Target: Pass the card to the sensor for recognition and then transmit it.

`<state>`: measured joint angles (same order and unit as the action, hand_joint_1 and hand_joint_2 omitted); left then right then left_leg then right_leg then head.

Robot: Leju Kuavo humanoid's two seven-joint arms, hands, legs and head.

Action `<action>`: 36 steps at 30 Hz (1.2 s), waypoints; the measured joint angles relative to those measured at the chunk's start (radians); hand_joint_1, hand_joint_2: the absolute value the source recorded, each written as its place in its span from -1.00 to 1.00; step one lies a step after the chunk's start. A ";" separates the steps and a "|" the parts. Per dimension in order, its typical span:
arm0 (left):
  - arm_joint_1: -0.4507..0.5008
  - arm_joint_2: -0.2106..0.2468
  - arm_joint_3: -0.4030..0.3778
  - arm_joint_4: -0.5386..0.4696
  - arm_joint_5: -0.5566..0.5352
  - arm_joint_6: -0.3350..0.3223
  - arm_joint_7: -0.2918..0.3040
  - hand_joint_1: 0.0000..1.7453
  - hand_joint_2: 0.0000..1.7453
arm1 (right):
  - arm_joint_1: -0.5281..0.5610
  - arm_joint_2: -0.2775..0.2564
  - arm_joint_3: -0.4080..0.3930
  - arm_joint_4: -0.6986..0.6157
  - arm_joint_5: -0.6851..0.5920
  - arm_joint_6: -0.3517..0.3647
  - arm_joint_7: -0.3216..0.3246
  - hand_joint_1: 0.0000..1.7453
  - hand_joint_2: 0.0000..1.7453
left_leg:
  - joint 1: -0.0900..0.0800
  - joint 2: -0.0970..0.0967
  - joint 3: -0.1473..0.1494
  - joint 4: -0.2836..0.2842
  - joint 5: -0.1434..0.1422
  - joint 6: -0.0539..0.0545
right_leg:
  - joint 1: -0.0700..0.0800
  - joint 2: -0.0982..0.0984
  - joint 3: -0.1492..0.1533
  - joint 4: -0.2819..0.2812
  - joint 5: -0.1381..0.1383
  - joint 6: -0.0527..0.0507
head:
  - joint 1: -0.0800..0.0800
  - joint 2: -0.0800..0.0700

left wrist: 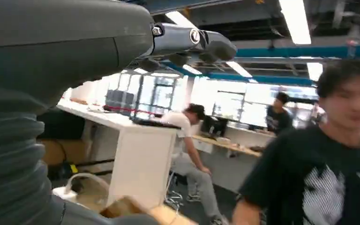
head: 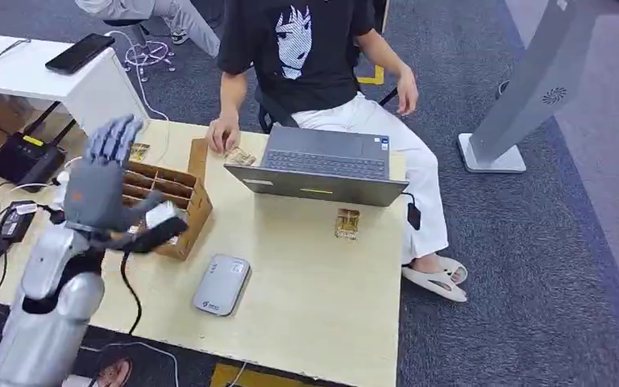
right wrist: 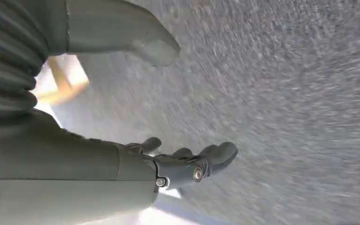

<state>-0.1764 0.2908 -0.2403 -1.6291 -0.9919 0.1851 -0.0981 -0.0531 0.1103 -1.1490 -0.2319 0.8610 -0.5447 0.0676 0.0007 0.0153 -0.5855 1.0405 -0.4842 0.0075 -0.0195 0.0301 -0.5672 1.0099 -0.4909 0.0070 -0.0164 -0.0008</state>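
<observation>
My left hand (head: 101, 189) is open over the box (head: 179, 193) by the table's left edge. My right hand (right wrist: 168, 164) hangs empty, fingers apart.

Open left hand over the brown box; grey sensor (head: 221, 285) (flat) on the table.

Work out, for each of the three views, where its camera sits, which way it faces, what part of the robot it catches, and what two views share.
Head view: high on the robot, facing down at the table; the left hand is raised above the cardboard box.
Left wrist view: behind the left hand, facing out across the room.
Right wrist view: behind the right hand, facing the carpet.
Shared: head and left wrist views both show the seated person.
</observation>
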 joint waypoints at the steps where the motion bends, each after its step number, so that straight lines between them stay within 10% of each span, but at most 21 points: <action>1: 0.089 0.018 0.000 -0.049 -0.015 0.028 -0.007 -1.00 1.00 | 0.006 0.004 -0.008 0.000 -0.002 -0.002 -0.006 -1.00 1.00 | 0.001 0.000 -0.001 0.000 -0.001 0.000 | 0.000 0.000 -0.001 0.000 -0.001 0.000 | -0.001 0.000; 9: 0.361 0.059 0.000 -0.264 -0.112 0.074 0.032 -1.00 1.00 | 0.003 0.014 -0.041 0.000 -0.002 -0.007 -0.016 -1.00 1.00 | 0.001 -0.015 -0.004 0.000 -0.001 0.001 | 0.001 -0.015 0.003 -0.001 -0.006 0.001 | 0.001 0.000; 36: 0.436 0.093 0.036 -0.293 -0.212 0.030 0.146 -1.00 1.00 | 0.002 0.031 -0.063 0.000 0.008 -0.022 0.023 -1.00 1.00 | 0.001 -0.015 -0.002 0.000 0.000 0.002 | 0.001 -0.017 0.004 -0.001 -0.005 0.001 | 0.001 0.000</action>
<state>0.2597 0.3841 -0.2041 -1.9219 -1.2039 0.2152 0.0477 -0.0508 0.1415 -1.2119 -0.2323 0.8686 -0.5665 0.0904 0.0016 0.0002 -0.5878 1.0408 -0.4840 0.0094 -0.0187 0.0134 -0.5630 1.0089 -0.4957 0.0080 -0.0153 -0.0004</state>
